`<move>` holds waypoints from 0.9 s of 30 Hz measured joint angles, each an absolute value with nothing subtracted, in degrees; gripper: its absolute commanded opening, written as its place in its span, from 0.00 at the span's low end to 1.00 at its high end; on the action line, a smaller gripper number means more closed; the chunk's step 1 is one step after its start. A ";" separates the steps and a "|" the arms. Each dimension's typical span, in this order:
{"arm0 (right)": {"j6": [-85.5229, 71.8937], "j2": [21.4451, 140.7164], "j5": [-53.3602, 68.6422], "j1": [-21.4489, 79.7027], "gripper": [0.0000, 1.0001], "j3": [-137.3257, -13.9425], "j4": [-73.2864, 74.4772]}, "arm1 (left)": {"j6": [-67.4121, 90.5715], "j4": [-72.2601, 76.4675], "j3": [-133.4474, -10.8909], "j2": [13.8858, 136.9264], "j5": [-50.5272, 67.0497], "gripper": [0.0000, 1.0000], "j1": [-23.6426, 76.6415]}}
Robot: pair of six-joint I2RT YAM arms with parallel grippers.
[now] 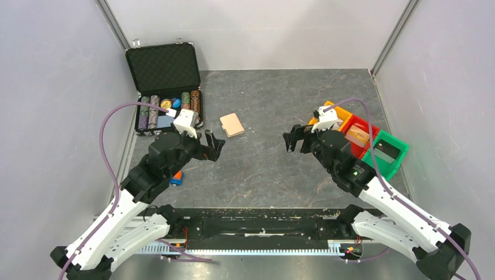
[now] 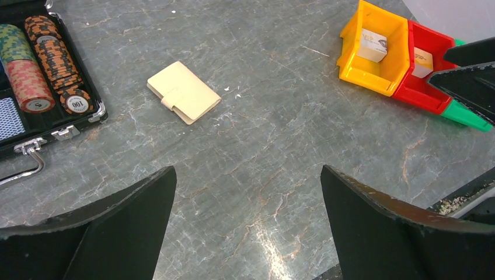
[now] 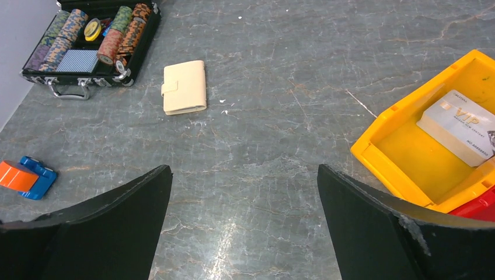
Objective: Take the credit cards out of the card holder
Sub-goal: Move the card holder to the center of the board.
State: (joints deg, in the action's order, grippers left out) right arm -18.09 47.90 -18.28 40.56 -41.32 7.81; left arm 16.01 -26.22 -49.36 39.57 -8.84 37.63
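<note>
A grey marbled desk (image 1: 262,175) is seen from above, with two robot arms reaching in from its near edge. The card holder (image 1: 232,124) lies flat and closed on the far half of the desk, a little left of the middle, tan cover up and its small tab folded over one edge. No credit cards show. They are presumably shut inside, so the cover would have to be opened first. The card holder sits alone on bare desk, which seems to leave room for either arm to come at it.

The left fingers (image 1: 216,143) are spread wide and hold nothing. They hover near the card holder, on its near side and slightly left, not touching it. The right fingers (image 1: 290,142) are also spread wide and empty, well apart from the card holder on its right. Each wrist view looks out between its own spread fingers with the card holder (image 2: 184,92) ahead and to the left, so both arms seem poised to approach.

An open black chip case (image 1: 163,87) stands at the far left corner. Orange, red and green bins (image 1: 359,131) line the right edge. A small orange and blue toy (image 3: 23,175) lies beside the left arm.
</note>
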 measured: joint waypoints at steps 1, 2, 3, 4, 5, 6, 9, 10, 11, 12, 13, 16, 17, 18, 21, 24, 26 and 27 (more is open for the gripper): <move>-18.11 48.21 -18.28 40.56 0.98 -41.34 7.79 | 16.01 -26.20 -49.34 39.51 -8.84 1.00 37.63; -18.17 48.45 -18.28 40.56 0.98 -41.34 7.79 | 16.01 -26.20 -49.32 39.42 -8.86 1.00 37.63; -18.24 48.62 -18.28 40.56 0.98 -41.32 7.79 | 16.01 -26.22 -49.30 39.31 -8.88 1.00 37.63; -18.26 48.73 -18.26 40.56 0.98 -41.34 7.79 | 16.01 -26.17 -49.30 39.22 -8.91 1.00 37.63; -18.28 48.82 -18.26 40.56 0.98 -41.32 7.77 | 16.01 -26.13 -49.30 39.16 -8.93 1.00 37.63; -18.28 48.84 -18.26 40.56 0.98 -41.34 7.75 | 16.01 -26.09 -49.30 39.09 -8.95 1.00 37.63; -18.31 48.84 -18.02 40.56 0.98 -41.32 7.40 | 16.01 -26.06 -49.30 39.31 -9.06 1.00 37.63; -18.31 48.82 -17.76 40.56 0.98 -41.32 7.20 | 16.01 -26.06 -49.30 39.42 -9.17 1.00 37.63; -18.31 48.82 -17.61 40.56 0.98 -41.32 7.03 | 16.01 -26.09 -49.30 39.57 -9.43 1.00 37.63; -18.31 48.82 -17.45 40.56 0.98 -41.32 6.87 | 16.01 -26.09 -49.30 39.77 -9.69 1.00 37.63; -18.31 48.82 -17.19 40.56 0.98 -41.32 6.72 | 16.01 -26.15 -49.30 40.01 -10.35 1.00 37.63; -18.22 48.62 -16.36 40.56 0.98 -41.28 6.26 | 16.25 -26.72 -49.32 40.86 -12.51 1.00 37.60; -18.20 48.40 -16.19 40.56 0.98 -41.08 5.98 | 16.78 -27.16 -49.34 41.45 -13.47 1.00 37.56; -18.02 47.99 -15.79 40.56 0.98 -40.71 5.63 | 17.41 -27.64 -49.39 42.09 -14.09 1.00 37.32; -17.30 46.02 -14.68 40.56 0.99 -39.11 4.51 | 21.10 -27.88 -49.43 44.58 -14.90 0.99 35.83; -15.73 43.16 -13.06 40.56 0.99 -36.51 2.20 | 26.44 -26.09 -48.75 47.94 -13.17 0.95 32.88; -14.46 41.32 -11.79 40.56 0.96 -35.07 1.30 | 29.87 -24.10 -47.90 50.61 -11.60 0.93 30.52; -13.69 40.62 -11.18 40.56 0.96 -34.72 0.99 | 31.51 -22.83 -47.31 52.03 -11.00 0.92 29.50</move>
